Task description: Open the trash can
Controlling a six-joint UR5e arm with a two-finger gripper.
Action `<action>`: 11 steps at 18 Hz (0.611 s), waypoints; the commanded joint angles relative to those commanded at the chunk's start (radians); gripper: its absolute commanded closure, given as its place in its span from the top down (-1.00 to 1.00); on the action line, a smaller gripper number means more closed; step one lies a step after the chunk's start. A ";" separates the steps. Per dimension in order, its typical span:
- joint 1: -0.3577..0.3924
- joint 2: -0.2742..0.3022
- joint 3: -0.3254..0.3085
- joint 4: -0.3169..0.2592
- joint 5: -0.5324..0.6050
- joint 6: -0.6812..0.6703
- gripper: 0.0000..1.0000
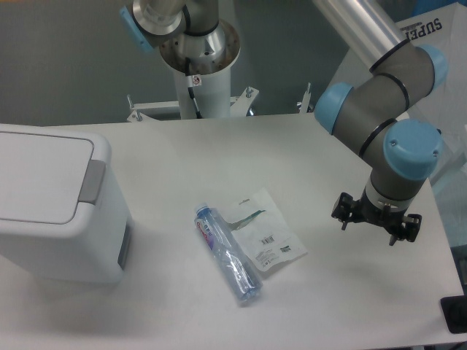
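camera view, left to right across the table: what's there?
trash can → plastic bottle → white packet, its left edge overlapped by the bottle → gripper, above the table's right side.

Clear plastic bottle (pixel 228 254) lies on its side mid-table (pixel 292 146), blue cap pointing far-left. White flat packet (pixel 262 232) (barcode label visible) sits just right of it, touching or slightly tucked under. Dark object (pixel 455 315) at near-right edge.
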 joint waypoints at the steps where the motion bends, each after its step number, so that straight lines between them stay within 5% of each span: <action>1: 0.000 0.000 0.000 0.000 0.002 0.000 1.00; 11: -0.014 0.015 -0.008 0.003 -0.009 0.044 1.00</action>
